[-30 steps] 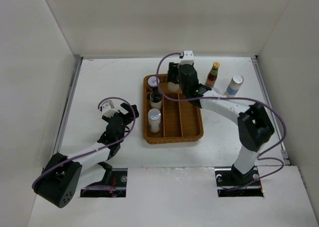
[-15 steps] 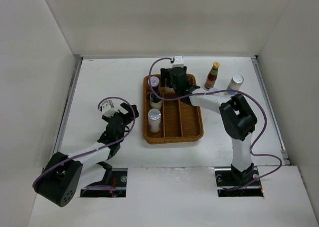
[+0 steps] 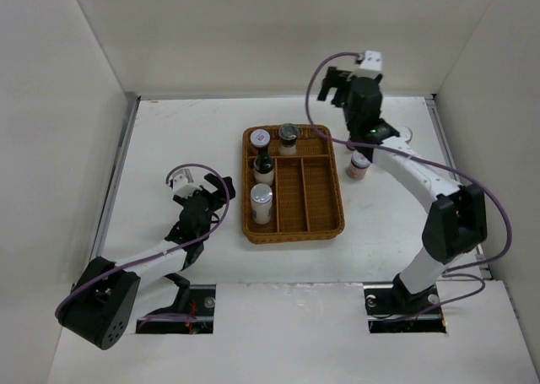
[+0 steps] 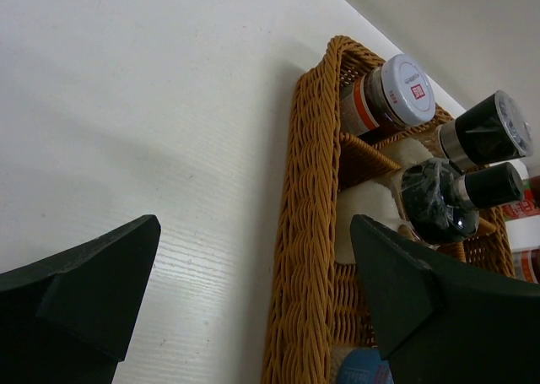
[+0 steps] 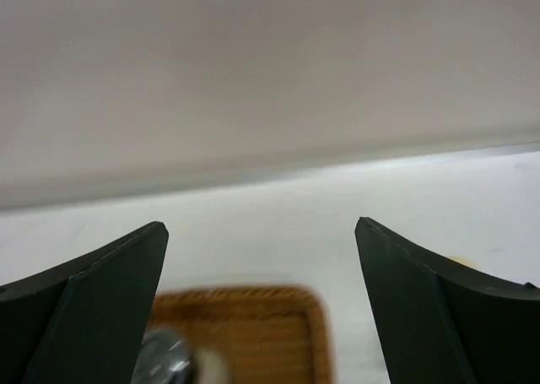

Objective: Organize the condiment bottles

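Count: seven bottles in sight, one wicker tray [image 3: 325, 225], two tools. The tray sits mid-counter, a bit toward the far edge of the counter [image 3: 169, 139]. Four bottles stand upright inside it. The white-lidded shaker [image 3: 260, 137] is in the tray's far-left corner. The dark-lidded jar [image 3: 289, 133] is just right of it along the tray's far side. The black-capped bottle [image 3: 264, 160] is in the left column in front of the shaker. The silver-lidded shaker [image 3: 261, 200] is further down the same column, toward the near edge. The two long right-hand compartments hold nothing. Three bottles are outside, on the right half of the counter. A small jar [image 3: 360, 166] stands just beside the tray's right wall, half under the right arm [image 3: 422, 177]. A sliver of another white lid [image 3: 408, 134] shows past the arm toward the right edge; can't tell what type either one is. The left tool [image 3: 215, 190] sits low over the counter left of the tray, pointing at it, fingers spread wide with nothing between them. Its wrist view shows the tray wall [image 4: 308, 190] and all four of the tray's bottles behind it. The right tool [image 3: 333, 89] is raised over the far edge, right of centre, also spread wide and holding nothing. Its wrist view shows the back wall, the far strip of the counter and a blurred tray rim and bottle top at the bottom.
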Tool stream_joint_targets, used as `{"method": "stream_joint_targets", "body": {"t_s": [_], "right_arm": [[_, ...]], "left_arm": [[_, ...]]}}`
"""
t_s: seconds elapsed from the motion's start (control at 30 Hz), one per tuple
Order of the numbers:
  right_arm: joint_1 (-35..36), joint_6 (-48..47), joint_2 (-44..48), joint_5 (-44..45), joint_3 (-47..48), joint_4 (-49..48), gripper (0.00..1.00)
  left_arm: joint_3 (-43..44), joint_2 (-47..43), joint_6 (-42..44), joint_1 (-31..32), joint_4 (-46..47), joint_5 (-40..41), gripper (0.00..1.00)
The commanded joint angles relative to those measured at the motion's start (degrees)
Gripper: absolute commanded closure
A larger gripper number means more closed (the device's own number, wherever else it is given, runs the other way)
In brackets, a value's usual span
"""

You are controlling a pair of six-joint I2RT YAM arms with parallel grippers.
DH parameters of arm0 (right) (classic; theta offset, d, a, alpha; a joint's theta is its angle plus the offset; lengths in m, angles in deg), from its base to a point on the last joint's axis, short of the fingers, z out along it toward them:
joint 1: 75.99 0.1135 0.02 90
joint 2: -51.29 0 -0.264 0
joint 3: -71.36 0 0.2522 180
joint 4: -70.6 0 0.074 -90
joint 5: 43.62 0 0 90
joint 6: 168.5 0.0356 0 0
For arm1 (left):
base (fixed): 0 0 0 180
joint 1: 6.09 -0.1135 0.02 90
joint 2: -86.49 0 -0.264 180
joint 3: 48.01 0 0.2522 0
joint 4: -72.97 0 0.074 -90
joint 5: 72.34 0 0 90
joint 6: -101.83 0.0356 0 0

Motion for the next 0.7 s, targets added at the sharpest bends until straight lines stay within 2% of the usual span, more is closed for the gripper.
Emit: {"method": "stream_joint_targets", "body": {"t_s": [0.0,0.17,0.4,0.6,0.67], "right_arm": [[-6.01,-2.18,0.52,5.08,-1.58,-0.08,0.0],[-10.42,-4.39,-3.35,7.9,-0.62,2.21,0.01],[-12.27,-2.63,-7.92,3.87,0.52,3.62,0.06],[-12.71,-1.05,-10.12,4.04,0.53,4.06,0.21],[-13.06,-0.79,-10.3,4.13,0.09,3.88,0.3]], "left_arm": [[1.8,0.03,-0.26,-0.38,2.79,-0.49,0.01],[2.06,0.65,-0.26,-0.29,2.88,-0.93,0.01],[1.97,0.56,-0.26,-0.47,3.06,-0.93,0.01],[1.89,0.3,-0.26,-0.55,3.06,-1.02,0.01],[1.89,0.64,-0.26,-0.55,3.06,-0.75,0.01]]}}
